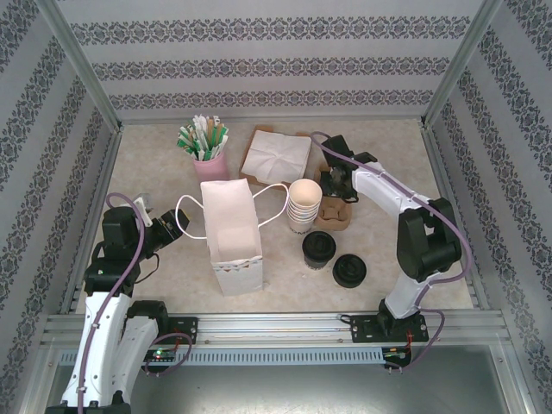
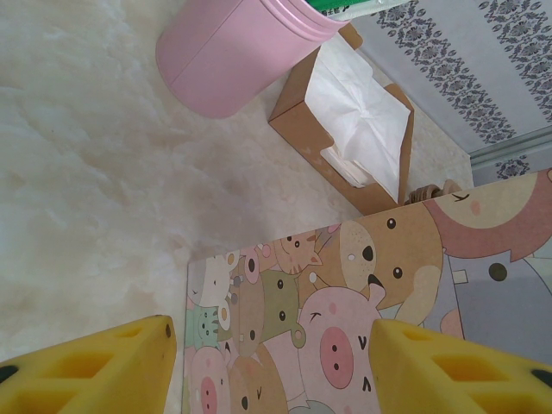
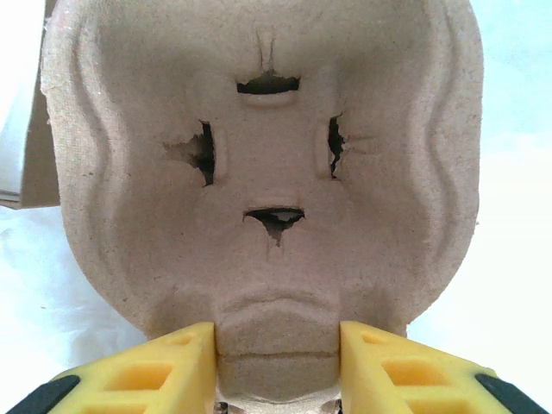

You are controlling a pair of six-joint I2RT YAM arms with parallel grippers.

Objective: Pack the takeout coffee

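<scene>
**While the coffee waits on the worktop, the right claw takes hold of the cup carrier**

Seen from its own wrist, the right claw point(image 3: 278, 345) has its yellow fingers point(image 3: 164, 371) set partly apart, one against each side of a small lobe on the near edge of a brown pulp cup carrier point(image 3: 267, 172). It is not yet clamped on that lobe.

The left claw point(image 2: 272, 332) is spread wide and holds nothing. It hangs just beside the cartoon-printed side of the paper bag point(image 1: 231, 233), near one of the bag's looped handles.

From above, the carrier lies just beside a stack of lidless cups point(image 1: 303, 205). The takeout coffee point(image 1: 319, 247), a short cup under a black lid, stands on the worktop point(image 1: 147, 172) in front of that stack. It is near a loose black lid point(image 1: 349, 270), outside the bag and untouched.

The step in hand appears to be picking up the carrier, either to seat the coffee in it or to clear it away. The next move likely calls for a firm pinch on the thin pulp and a lift that avoids knocking the cup stack
</scene>
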